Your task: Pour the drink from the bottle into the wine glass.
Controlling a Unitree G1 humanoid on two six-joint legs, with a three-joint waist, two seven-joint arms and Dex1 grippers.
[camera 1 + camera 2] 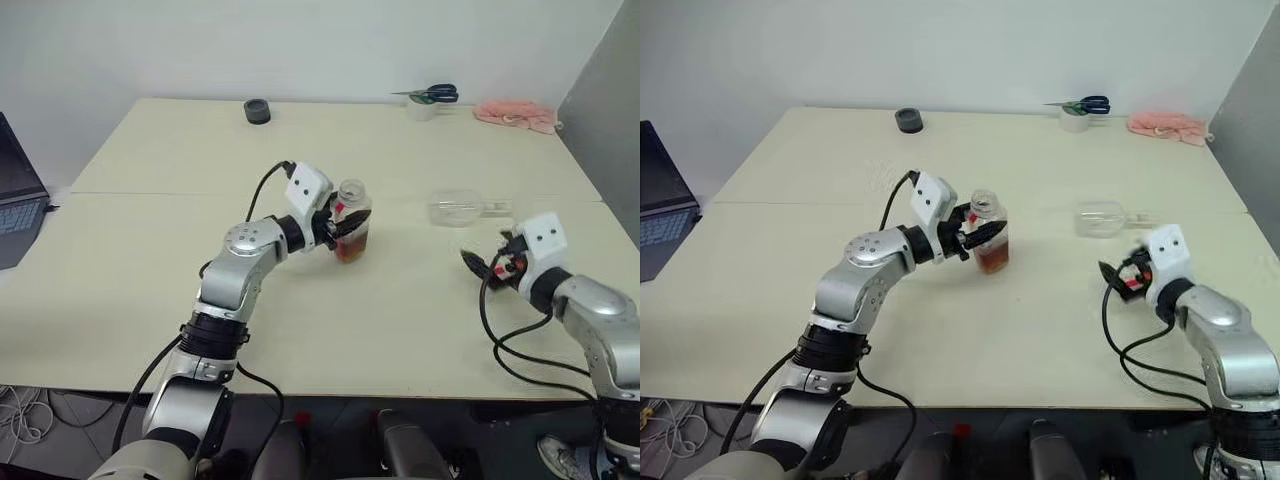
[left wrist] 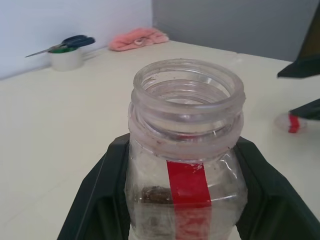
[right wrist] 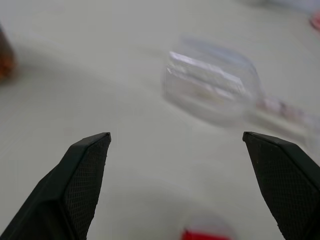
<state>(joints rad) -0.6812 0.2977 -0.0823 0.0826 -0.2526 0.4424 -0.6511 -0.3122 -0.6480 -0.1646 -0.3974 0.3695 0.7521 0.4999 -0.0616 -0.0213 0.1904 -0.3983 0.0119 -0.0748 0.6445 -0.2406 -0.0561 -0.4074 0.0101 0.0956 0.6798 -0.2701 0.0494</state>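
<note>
The bottle point(image 1: 352, 225) is held upright at the centre of the frame just off the cream surface point(image 1: 150, 300), its mouth uncapped, with the left claw point(image 1: 345, 227) pinching its body from the side. The drink point(image 1: 351, 247) sits low in it, an amber band at the bottom. The wine glass point(image 1: 462, 208) lies on its side to the right of centre, bowl toward the bottle and stem pointing to the right edge, apart from both claws. A small red-and-white cap point(image 3: 207, 232) lies on the surface just under the right claw point(image 1: 490, 268), whose fingers are spread wide and empty.

By the look of it, the uncapping is done and pouring cannot begin, because the glass is not standing. The next move probably calls for the right claw to reach up the frame to the glass, take it by bowl or stem, and set it on its foot. Only then can the left arm carry the bottle over and tip it.

The left arm reaches from the lower left up to the centre, forearm bent inward, claw about level. The right arm comes in from the lower right edge, claw aimed left and slightly down, with the glass lying ahead of it in its wrist view.
</note>
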